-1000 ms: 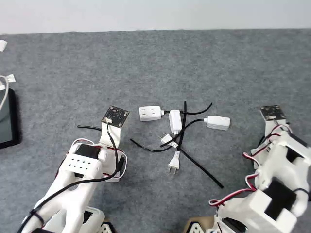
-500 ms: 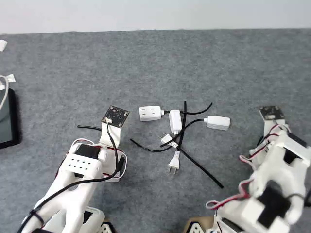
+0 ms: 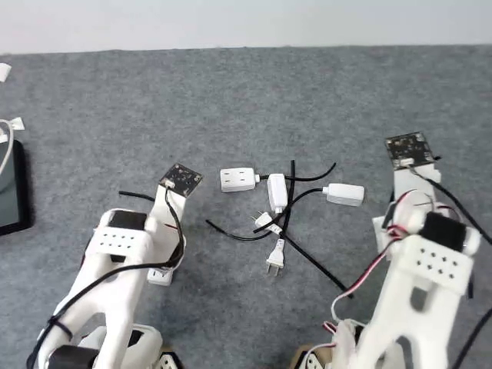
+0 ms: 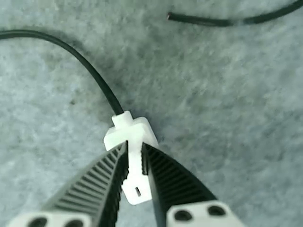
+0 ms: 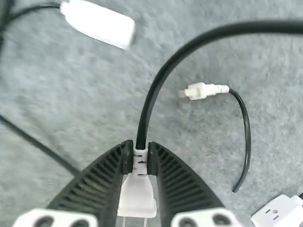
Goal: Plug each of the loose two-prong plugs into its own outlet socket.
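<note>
My left gripper [image 4: 134, 147] is shut just over a white outlet socket [image 4: 131, 137] whose black cord [image 4: 90, 75] runs away over the grey mat. My right gripper [image 5: 139, 147] is shut on a white plug [image 5: 137, 191], its black cord [image 5: 189, 47] arching off ahead. In the high view three white outlet sockets [image 3: 237, 179] [image 3: 277, 192] [image 3: 344, 194] lie mid-table between the left arm [image 3: 123, 242] and the right arm [image 3: 427, 261]. Two loose white plugs [image 3: 264, 221] [image 3: 274, 258] rest just in front of them among crossed cords.
The right wrist view has a white socket [image 5: 100, 22], a loose plug [image 5: 203, 90] on a curled cord, and an outlet's corner [image 5: 279, 215]. A black cord end [image 4: 171, 17] lies beyond the left gripper. A dark tablet [image 3: 11, 188] sits at the far left edge.
The right arm has swung up and towards the sockets, its wrist now higher in the high view. The left arm has shifted slightly to the left. The sockets and loose plugs have not moved.
</note>
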You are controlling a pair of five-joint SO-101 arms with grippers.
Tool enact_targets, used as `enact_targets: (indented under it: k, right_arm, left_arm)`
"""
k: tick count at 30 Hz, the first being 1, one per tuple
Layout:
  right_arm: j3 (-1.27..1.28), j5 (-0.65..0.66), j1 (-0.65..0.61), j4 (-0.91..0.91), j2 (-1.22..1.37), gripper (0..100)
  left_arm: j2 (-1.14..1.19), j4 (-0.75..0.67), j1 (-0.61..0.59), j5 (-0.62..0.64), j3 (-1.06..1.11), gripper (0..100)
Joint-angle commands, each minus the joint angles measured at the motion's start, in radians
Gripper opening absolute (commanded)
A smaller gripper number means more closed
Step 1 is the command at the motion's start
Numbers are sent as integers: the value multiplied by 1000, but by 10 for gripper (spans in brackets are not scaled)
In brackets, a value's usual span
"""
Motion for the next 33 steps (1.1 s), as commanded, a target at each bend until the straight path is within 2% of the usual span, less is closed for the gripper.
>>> enact_targets:
  k: [1,5,13,16,25,28,31,33]
  right_arm:
    - [-9,-51,-73,45,-76,8]
    - [-9,-98,-137,77,-124,8]
    - [-9,-107,-153,110,-162,8]
    - [-11,-150,-197,105,-182,8]
    - [-11,-265,-460,163,-394,8]
    - [-11,-270,-559,165,-490,8]
    - [-11,-265,-693,165,-578,8]
    - [-5,-232,-788,163,-616,8]
  left_arm:
    - [-2,37,-20,-35,-77,30]
    - [-2,57,-20,-83,-101,82]
    - [-12,57,-20,-100,-120,86]
    - [-84,71,-18,-141,-131,87]
    - [-411,167,-11,-175,-81,83]
    - [-399,118,11,-137,-31,73]
    - [-330,64,29,-103,5,9]
    - [-278,40,57,-98,27,13]
